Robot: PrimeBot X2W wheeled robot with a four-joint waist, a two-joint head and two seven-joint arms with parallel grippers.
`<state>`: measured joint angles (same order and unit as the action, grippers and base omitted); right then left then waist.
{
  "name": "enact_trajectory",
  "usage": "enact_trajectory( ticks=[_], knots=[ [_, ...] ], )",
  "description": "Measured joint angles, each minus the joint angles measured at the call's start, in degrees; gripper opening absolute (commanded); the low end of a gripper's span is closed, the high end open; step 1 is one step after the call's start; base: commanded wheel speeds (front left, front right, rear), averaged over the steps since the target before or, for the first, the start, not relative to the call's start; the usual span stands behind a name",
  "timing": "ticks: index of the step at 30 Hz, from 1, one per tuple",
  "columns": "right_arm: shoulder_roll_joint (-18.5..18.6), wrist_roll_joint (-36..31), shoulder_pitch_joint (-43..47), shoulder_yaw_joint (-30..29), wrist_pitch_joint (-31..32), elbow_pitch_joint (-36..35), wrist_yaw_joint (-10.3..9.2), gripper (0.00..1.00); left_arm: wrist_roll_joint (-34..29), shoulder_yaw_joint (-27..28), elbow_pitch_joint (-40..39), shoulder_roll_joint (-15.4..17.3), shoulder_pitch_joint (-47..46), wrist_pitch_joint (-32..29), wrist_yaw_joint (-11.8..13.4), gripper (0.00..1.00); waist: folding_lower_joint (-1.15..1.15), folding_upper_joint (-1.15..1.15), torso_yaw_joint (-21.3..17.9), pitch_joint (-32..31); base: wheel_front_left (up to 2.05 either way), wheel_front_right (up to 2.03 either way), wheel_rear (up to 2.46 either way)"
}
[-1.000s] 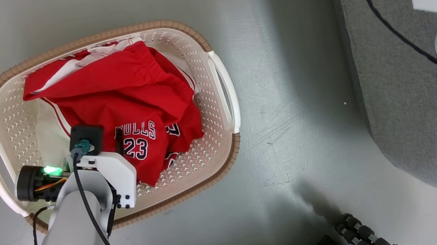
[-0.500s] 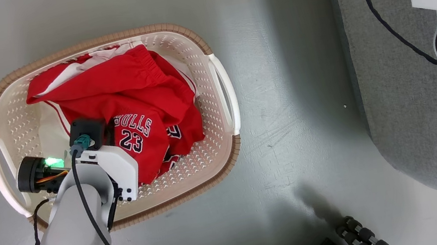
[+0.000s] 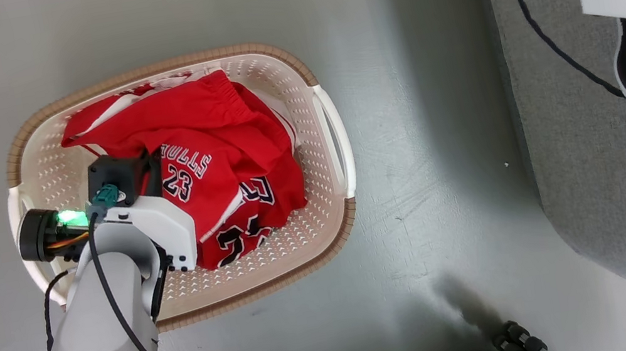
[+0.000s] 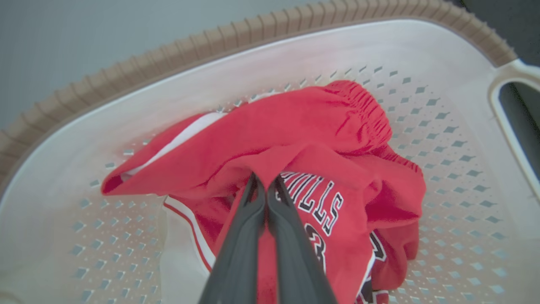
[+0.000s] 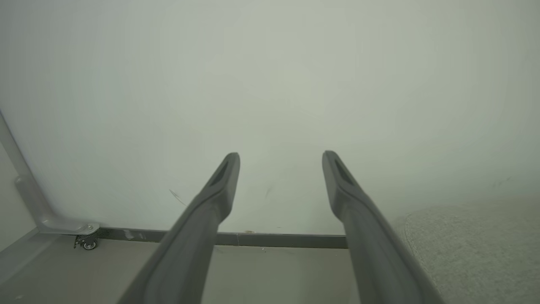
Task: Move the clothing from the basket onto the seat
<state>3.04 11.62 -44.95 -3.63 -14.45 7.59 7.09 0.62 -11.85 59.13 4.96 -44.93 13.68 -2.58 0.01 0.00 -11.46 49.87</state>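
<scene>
two crumpled red garments [image 4: 325,139] lie in the basket [image 4: 447,139], left jaws pinching cloth, right jaws wide.

Crumpled red "BULLS" 23 clothing [image 3: 215,122] inside cream, brown-rimmed basket [image 3: 174,65]; grey seat [image 3: 564,159] to the right

Head camera: high, looking steeply down at the floor [image 3: 406,122], taking in the whole basket [image 3: 52,174] and an edge of the seat [image 3: 566,95]. Left wrist camera: close inside that basket, sharing the clothing [image 4: 295,126] with the head view. Right wrist camera: faces a pale wall [image 5: 270,84], seat corner at lower right.
</scene>
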Motion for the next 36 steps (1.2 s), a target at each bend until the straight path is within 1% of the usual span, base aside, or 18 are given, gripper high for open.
enact_trajectory(
  ticks=[7, 10, 21, 30, 36],
  knots=[
    [0.02, -1.74, 0.05, 1.22, -0.01, 1.36, 0.0, 1.0, 0.79, 0.19, -4.0, -0.15, 0.21, 0.52, -0.08, 0.0, 0.0, 0.0, 1.06, -1.7, 0.0, 0.0, 0.0],
    [0.05, -2.08, 0.16, 1.21, -0.01, 2.0, 0.0, 1.0, 0.78, -0.18, -6.12, -0.43, 0.69, 0.54, -0.54, 0.0, 0.0, 0.0, 1.52, -2.56, 0.0, 0.0, 0.0],
    [0.93, -2.67, 1.66, 1.02, -0.02, 3.52, 0.0, 1.0, 1.69, -0.11, -21.74, -1.32, 3.8, 0.54, -0.73, 0.0, 0.0, 0.0, 3.4, -6.14, 0.0, 0.0, 0.0],
    [1.67, -2.67, 3.35, 1.03, -0.02, 4.0, 0.0, 1.0, 2.76, 0.33, -32.04, -1.42, 7.28, 0.56, -0.74, 0.0, 0.0, 0.0, 4.83, -9.73, 0.0, 0.0, 0.0],
    [2.23, -2.66, 4.86, 2.04, -0.02, 4.39, 0.0, 1.0, 3.38, 0.7, -38.18, -1.55, 8.71, 0.79, -0.99, 0.0, 0.0, 0.0, 5.6, -12.5, 0.0, 0.0, 0.0]
  ],
)
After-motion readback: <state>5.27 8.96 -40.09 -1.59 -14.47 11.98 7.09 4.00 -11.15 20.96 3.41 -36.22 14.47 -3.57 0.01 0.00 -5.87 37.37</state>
